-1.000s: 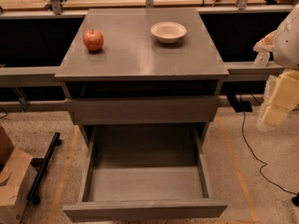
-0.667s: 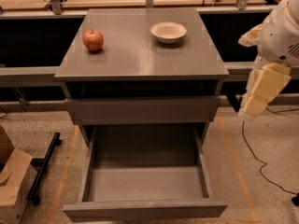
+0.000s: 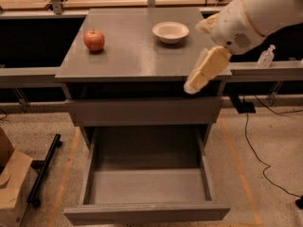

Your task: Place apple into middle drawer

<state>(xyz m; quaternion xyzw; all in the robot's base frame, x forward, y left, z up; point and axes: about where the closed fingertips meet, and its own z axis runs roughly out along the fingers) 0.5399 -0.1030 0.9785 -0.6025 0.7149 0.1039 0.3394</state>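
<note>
The red apple (image 3: 94, 40) stands on the left side of the grey cabinet top (image 3: 128, 51). The middle drawer (image 3: 147, 187) is pulled out wide below, and nothing lies in it. My gripper (image 3: 202, 73) hangs from the white arm at the cabinet top's front right edge, pointing down and to the left. It is far to the right of the apple and holds nothing that I can see.
A cream-white bowl (image 3: 170, 31) sits on the cabinet top at the back right. The upper drawer front (image 3: 142, 111) is closed. A cardboard box (image 3: 12, 188) and a black bar (image 3: 43, 169) lie on the floor at left. A small bottle (image 3: 266, 56) and a cable (image 3: 251, 145) are at right.
The arm has swung in from the right edge toward the left, and the gripper now hangs over the cabinet's front right corner. The apple, bowl and drawer have not moved.
</note>
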